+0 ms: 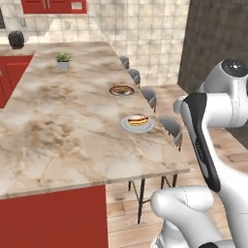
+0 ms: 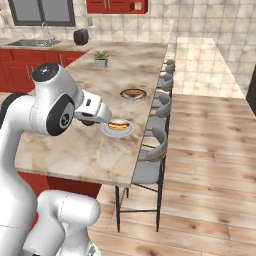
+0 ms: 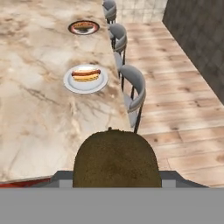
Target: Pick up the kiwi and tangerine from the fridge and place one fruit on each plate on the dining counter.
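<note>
Left base view: the white arm's elbow rises at the right while the dining counter [image 1: 63,126], beige-brown marbled stone on a red base, carries two plates. The pale plate [image 1: 137,124] holds a hot dog [image 1: 138,120]; the dark plate [image 1: 121,90] lies farther off, with a potted plant [image 1: 63,61] beyond.

Right base view: the forearm reaches over the counter towards the pale plate; the claw itself is visible at the plate's left edge.

Hand view: the claw [image 3: 116,175] is clamped on the kiwi [image 3: 115,159], a fuzzy brown rounded fruit bulging between the tips. The pale plate lies ahead and slightly left of the claw, the dark plate farther ahead. I judge this the carrying step; next, advance over the pale plate, lower, and release beside the bun.
</note>
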